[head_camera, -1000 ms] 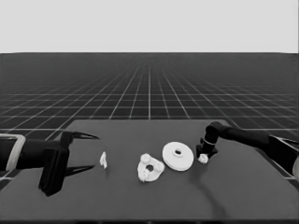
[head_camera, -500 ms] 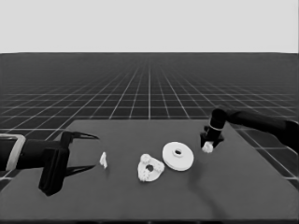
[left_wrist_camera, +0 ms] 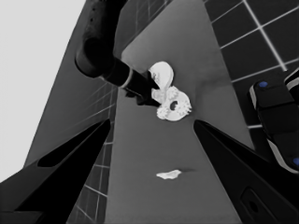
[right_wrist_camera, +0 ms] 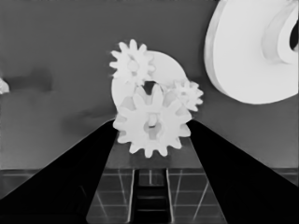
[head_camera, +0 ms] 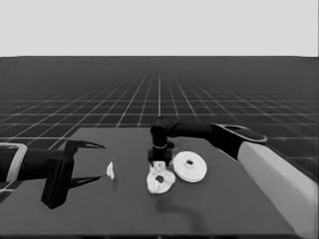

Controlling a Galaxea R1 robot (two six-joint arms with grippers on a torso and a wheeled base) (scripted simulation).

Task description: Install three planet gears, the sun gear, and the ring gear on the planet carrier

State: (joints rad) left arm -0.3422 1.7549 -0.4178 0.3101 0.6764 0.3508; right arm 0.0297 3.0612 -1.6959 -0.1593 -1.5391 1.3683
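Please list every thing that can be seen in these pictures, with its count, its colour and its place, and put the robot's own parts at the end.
Table: one, dark, under all parts.
Smaller round part: one, white, at the table's middle.
Larger round part: one, white, beside the smaller one, on its right in the head view.
Seated gears: two, white, on the smaller round part.
Held gear: one, white, between the right gripper's fingers, above the smaller round part.
Thin white piece: one, white, near the left gripper.
Dark machinery: one, blue lights, past the table's edge.
Left gripper: black, open, waiting at the table's left end.
Right gripper: black, over the smaller round part.
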